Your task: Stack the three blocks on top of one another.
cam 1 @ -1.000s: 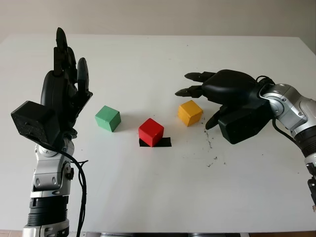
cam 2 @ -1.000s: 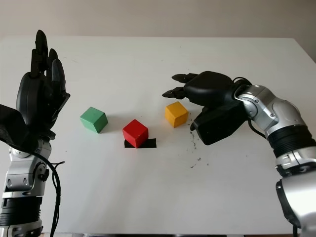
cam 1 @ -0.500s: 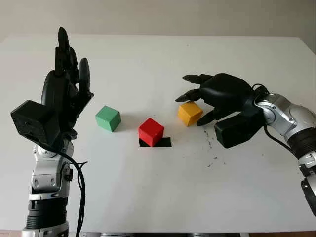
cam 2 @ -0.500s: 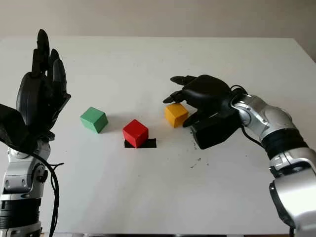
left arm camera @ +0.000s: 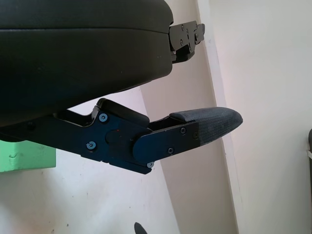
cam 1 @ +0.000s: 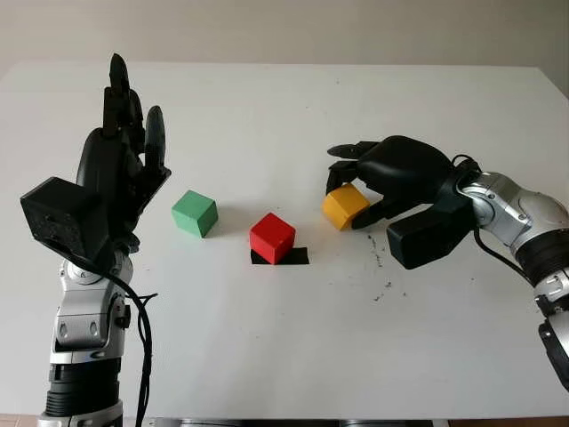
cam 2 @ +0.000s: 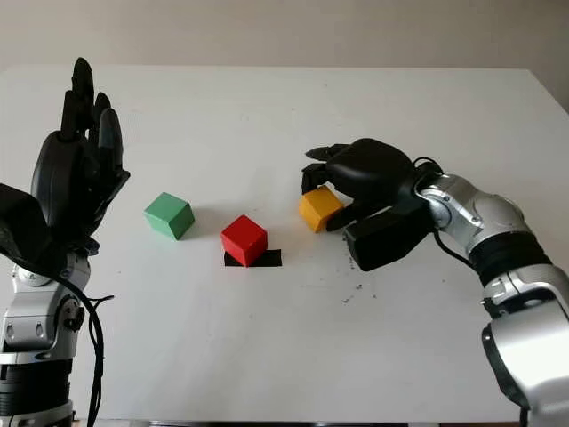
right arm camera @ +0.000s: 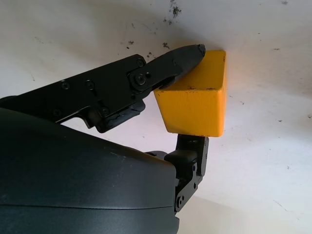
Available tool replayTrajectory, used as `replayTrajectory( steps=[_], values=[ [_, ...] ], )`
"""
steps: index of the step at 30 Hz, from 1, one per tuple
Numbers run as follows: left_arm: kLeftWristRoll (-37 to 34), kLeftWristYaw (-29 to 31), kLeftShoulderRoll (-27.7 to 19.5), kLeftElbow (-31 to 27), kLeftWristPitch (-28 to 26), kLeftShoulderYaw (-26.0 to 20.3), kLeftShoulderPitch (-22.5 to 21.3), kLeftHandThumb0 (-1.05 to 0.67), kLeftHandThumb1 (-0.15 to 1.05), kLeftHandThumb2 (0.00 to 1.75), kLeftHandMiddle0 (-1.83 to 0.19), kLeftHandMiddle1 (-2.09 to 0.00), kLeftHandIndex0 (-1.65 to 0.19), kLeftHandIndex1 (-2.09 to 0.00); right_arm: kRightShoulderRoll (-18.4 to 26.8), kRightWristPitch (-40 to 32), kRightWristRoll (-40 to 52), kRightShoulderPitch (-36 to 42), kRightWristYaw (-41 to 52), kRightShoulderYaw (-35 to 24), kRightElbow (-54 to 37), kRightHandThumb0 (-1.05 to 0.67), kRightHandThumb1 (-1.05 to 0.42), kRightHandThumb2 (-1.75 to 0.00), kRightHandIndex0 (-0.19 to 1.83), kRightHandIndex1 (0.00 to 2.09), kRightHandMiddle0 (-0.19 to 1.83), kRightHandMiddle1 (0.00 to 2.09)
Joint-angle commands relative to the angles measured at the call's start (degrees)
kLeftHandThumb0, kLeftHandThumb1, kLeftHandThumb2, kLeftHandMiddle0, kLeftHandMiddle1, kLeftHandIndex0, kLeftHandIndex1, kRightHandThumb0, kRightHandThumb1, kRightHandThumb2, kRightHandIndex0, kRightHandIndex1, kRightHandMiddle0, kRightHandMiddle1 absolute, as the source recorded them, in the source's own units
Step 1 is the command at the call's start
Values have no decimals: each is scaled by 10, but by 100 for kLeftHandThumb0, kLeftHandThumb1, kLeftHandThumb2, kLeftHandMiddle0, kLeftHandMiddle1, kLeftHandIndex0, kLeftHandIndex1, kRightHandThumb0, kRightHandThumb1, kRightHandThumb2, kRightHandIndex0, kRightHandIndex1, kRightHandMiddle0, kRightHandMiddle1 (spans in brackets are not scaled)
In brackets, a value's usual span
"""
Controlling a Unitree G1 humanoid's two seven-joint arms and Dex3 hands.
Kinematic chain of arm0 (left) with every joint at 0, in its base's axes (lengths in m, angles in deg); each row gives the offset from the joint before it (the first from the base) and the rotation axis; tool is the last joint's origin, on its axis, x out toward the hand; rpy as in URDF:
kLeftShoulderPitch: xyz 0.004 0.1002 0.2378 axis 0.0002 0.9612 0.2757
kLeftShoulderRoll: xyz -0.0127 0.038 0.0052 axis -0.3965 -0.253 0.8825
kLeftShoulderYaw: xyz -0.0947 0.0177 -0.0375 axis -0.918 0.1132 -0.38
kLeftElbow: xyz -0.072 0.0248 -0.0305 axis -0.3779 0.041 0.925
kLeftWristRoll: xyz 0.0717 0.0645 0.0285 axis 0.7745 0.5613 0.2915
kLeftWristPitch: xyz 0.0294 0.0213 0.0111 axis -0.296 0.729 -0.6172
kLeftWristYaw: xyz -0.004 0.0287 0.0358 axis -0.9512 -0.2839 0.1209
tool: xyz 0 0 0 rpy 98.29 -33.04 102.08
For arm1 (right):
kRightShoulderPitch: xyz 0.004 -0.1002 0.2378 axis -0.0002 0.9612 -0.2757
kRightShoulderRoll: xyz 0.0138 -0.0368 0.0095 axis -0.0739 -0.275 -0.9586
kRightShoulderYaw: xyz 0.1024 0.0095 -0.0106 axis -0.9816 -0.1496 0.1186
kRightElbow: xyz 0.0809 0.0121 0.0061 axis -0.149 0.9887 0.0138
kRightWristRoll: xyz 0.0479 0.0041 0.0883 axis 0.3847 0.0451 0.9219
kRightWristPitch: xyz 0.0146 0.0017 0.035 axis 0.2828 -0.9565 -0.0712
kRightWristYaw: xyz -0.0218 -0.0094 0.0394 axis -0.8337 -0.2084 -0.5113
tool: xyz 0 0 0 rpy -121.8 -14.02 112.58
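On the white table three blocks lie in a loose row. The green block is at the left. The red block sits in the middle on a strip of black tape. The yellow block is at the right. My right hand comes in from the right and is shut on the yellow block, with fingers over its far side and the thumb against its near side. The block looks slightly tilted. My left hand is raised at the left, open, apart from the green block.
Dark specks mark the table just right of the yellow block. The table's far edge runs along the back. Bare white surface lies in front of the blocks.
My right hand has come down and drawn its fingers and thumb in around the yellow block, which has shifted slightly. The left hand, the green block and the red block have stayed put.
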Motion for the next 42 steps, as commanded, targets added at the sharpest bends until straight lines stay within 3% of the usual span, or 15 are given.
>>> replayTrajectory(
  steps=[1,10,14,21,39,42],
  values=[
    [1,1,-3,-13,-2,2,7,-71,105,66,19,0,19,0,7,7,11,-12,5,-6,-3,-46,-95,-5,30,7,45,130],
    [8,4,-6,-11,-3,6,7,-69,105,64,19,0,19,0,9,8,83,-41,89,-39,-21,-42,-94,-6,29,5,43,128],
    [13,4,-6,-16,-5,8,8,-69,105,65,19,0,19,0,5,12,134,-73,171,-51,-32,-43,-94,-5,28,5,41,137],
    [14,3,-2,-13,-4,10,6,-71,105,66,19,0,19,0,-14,-14,200,-107,294,-60,-82,-41,-92,-5,31,6,43,134],
    [25,-7,-1,-18,-7,16,9,-72,105,67,19,0,19,0,-122,-129,297,-116,447,-64,-128,-46,-93,-5,29,5,40,146],
    [29,-11,0,-20,-8,18,7,-72,105,67,19,-1,19,0,-138,-116,290,-112,445,-56,-119,-46,-93,-5,29,6,41,146]
  ],
)
